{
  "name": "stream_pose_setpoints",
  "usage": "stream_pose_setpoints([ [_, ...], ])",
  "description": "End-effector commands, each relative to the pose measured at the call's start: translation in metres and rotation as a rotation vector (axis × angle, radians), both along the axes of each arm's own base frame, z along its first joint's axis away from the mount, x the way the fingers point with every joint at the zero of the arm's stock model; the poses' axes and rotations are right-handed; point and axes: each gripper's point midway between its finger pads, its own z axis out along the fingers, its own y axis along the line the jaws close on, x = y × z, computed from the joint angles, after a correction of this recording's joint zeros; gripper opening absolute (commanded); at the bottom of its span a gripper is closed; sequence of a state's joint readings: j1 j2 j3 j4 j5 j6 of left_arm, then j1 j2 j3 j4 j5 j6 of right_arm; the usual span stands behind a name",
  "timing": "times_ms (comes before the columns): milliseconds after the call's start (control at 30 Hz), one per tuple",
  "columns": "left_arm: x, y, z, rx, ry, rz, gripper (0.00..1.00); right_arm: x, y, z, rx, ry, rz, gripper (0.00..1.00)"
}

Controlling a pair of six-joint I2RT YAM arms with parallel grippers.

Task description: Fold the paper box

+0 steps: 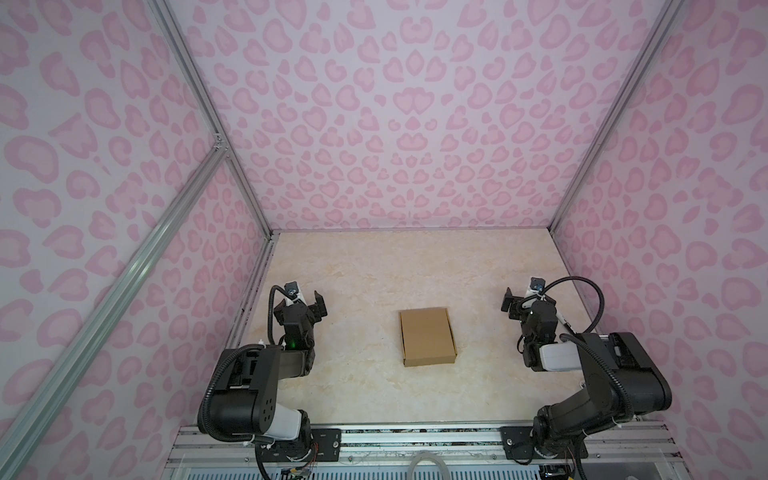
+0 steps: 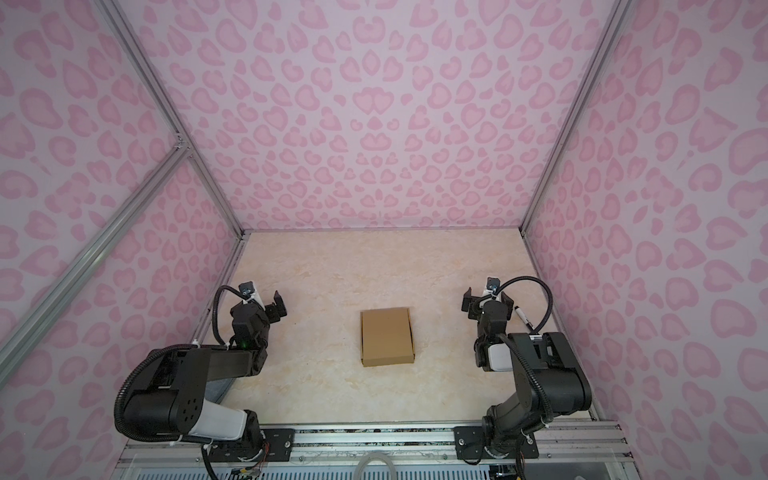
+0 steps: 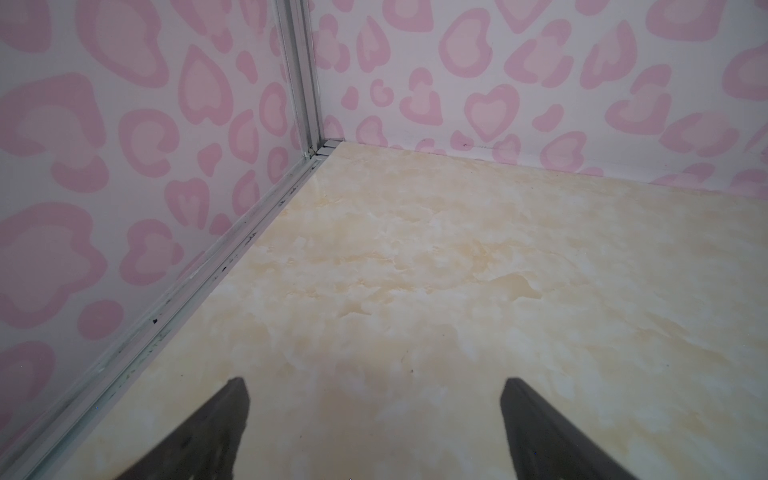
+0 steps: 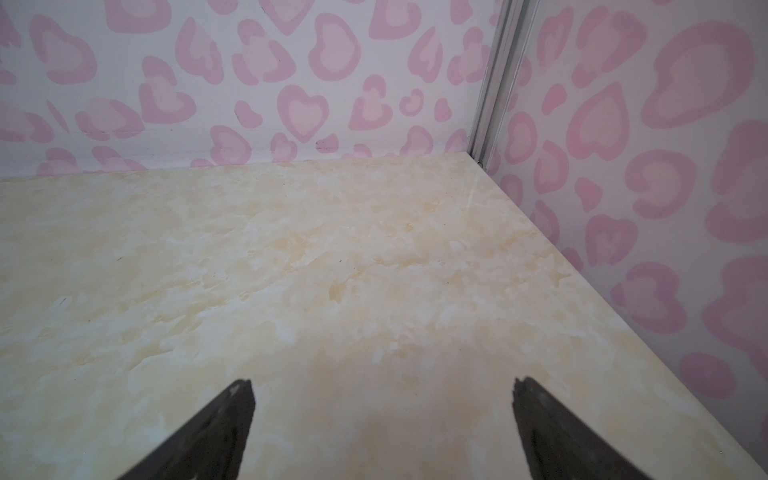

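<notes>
The paper box (image 1: 427,337) (image 2: 387,337) is a small shallow brown cardboard carton, lying closed and flat in the middle of the marbled table in both top views. My left gripper (image 1: 305,301) (image 2: 262,302) hovers well to its left, open and empty. My right gripper (image 1: 527,300) (image 2: 486,298) hovers well to its right, also open and empty. In the left wrist view the left gripper (image 3: 374,388) shows two dark fingertips wide apart over bare tabletop. The right wrist view shows the same for the right gripper (image 4: 382,388). Neither wrist view shows the box.
A black marker pen (image 2: 521,316) lies by the right wall, just behind the right arm. Pink-patterned walls (image 1: 374,124) close in the table on three sides. An aluminium rail (image 1: 415,436) carrying both arm bases runs along the front edge.
</notes>
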State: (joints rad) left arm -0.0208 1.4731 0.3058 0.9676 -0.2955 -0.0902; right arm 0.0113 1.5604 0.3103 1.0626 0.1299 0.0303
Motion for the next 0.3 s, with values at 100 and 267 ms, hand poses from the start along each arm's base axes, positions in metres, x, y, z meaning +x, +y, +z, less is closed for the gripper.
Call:
stream_pose_setpoints([
  [100,0.0043,0.0011,0.0125,0.000,-0.053,0.007,0.97,0.0015,0.0008,0.0013,-0.008,-0.004,0.005,0.99],
  [267,0.0032,0.0012,0.0132,-0.002,-0.057,0.008,0.97,0.0012,0.0009,0.0005,-0.007,-0.002,0.006,0.99],
])
